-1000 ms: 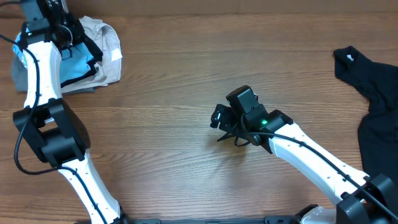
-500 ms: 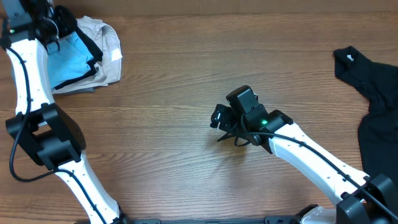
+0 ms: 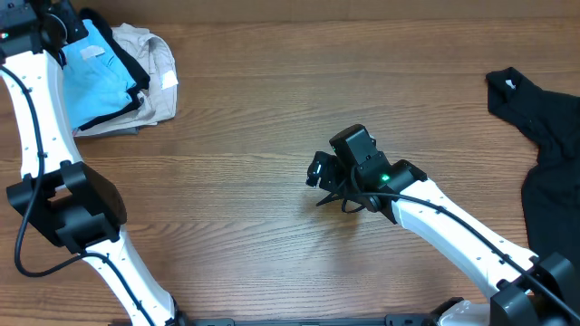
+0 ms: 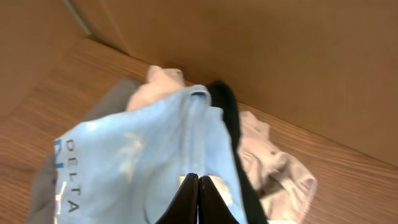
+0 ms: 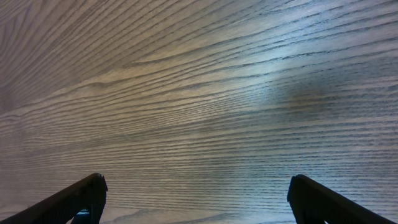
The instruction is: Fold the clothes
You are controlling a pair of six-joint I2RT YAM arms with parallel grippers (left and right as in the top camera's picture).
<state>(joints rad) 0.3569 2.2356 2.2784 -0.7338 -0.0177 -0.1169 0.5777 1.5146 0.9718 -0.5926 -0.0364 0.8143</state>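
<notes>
The light blue T-shirt (image 3: pixel 95 77) lies on top of a pile at the table's far left corner. In the left wrist view (image 4: pixel 137 155) dark lettering reading "DELTA" shows on it; no red mark is visible. My left gripper (image 3: pixel 47 20) is shut and empty above the blue shirt, its fingertips pressed together (image 4: pixel 199 179) beside a white label. A black shirt (image 3: pixel 553 154) lies spread at the right edge. My right gripper (image 3: pixel 320 186) is open and empty low over bare wood at mid-table (image 5: pixel 198 193).
Under the blue shirt lie a beige garment (image 3: pixel 159 68), a black strip of cloth (image 4: pixel 230 124) and a grey piece (image 4: pixel 43 186). A brown wall (image 4: pixel 261 56) rises right behind the pile. The wooden table (image 3: pixel 272 109) runs between the pile and the black shirt.
My left gripper has moved up and to the left toward the table's corner, leaving the blue shirt on the pile and baring more blue cloth. The right arm has not moved.
</notes>
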